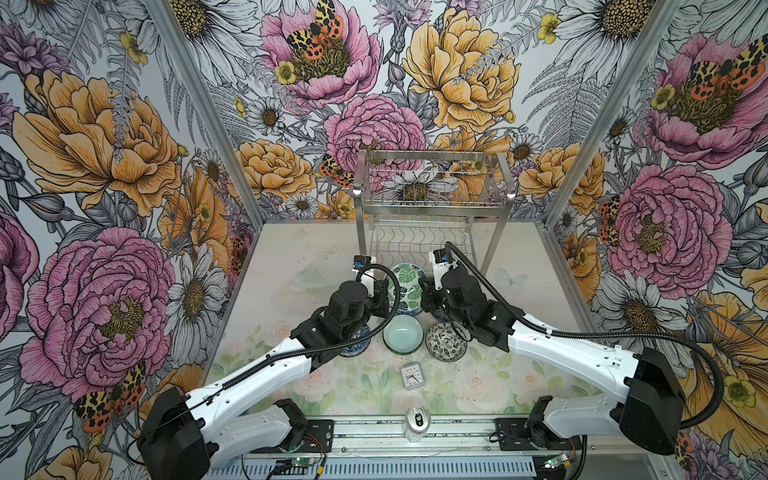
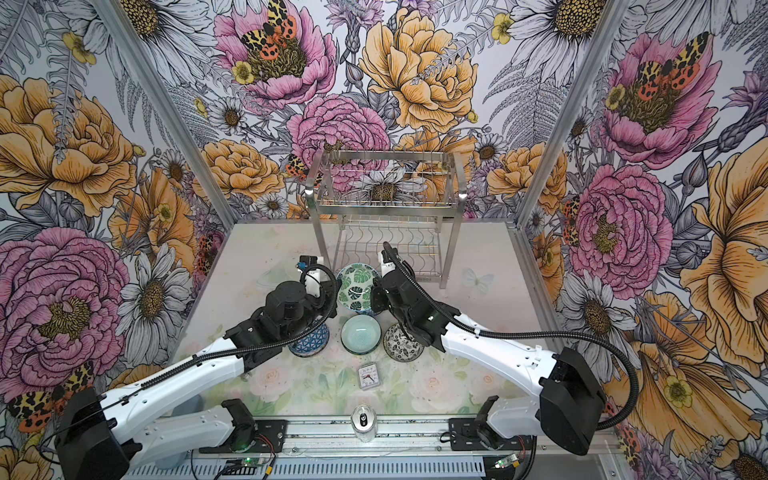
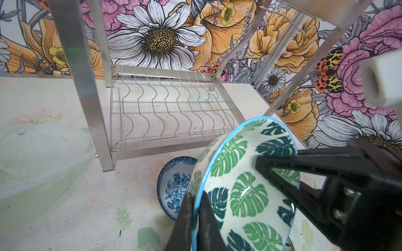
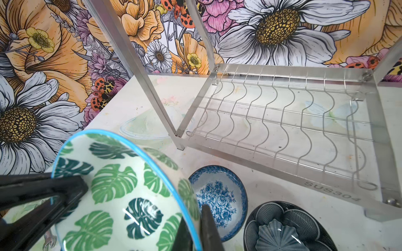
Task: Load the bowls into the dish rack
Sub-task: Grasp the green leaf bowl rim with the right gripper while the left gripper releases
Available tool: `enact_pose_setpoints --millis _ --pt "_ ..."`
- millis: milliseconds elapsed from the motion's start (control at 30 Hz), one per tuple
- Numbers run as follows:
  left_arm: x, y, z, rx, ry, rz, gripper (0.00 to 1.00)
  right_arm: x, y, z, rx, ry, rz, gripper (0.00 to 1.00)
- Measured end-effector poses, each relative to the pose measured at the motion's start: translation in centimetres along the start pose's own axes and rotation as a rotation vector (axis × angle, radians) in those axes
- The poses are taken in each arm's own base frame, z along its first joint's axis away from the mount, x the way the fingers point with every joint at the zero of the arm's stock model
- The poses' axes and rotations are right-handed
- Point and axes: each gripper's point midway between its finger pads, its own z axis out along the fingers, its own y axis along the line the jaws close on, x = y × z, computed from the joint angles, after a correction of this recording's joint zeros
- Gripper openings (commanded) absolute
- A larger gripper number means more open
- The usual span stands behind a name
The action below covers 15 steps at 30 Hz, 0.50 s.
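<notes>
Green-leaf bowl [image 1: 405,286] tilts above the middle of the table [image 1: 291,249], just before the dish rack [image 1: 432,217]; left gripper [image 3: 196,196] pinches its rim on one side; right gripper [image 4: 193,217] pinches the opposite rim.

The left arm [image 1: 266,365] and right arm [image 1: 561,345] stretch forward and converge, wrists turned inward. The left jaws and right jaws each pinch opposite rims of the green-leaf bowl [image 1: 405,282].

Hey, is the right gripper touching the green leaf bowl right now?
Touching. The right wrist view shows the right gripper pinching the blue rim of the green-leaf bowl, one of its jaws inside the rim and one outside.
</notes>
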Motion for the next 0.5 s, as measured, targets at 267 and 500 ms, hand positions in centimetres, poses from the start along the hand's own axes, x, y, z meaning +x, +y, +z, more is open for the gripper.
enact_pose_setpoints --millis 267,500 --pt "-3.3 4.6 -1.4 -0.175 -0.032 0.140 0.99 -1.2 -3.1 -1.6 0.183 -0.034 -0.183 0.00" --pt "-4.8 13.9 -3.4 -0.401 -0.105 0.129 0.99 -2.7 -7.6 -0.3 0.544 -0.009 -0.473 0.00"
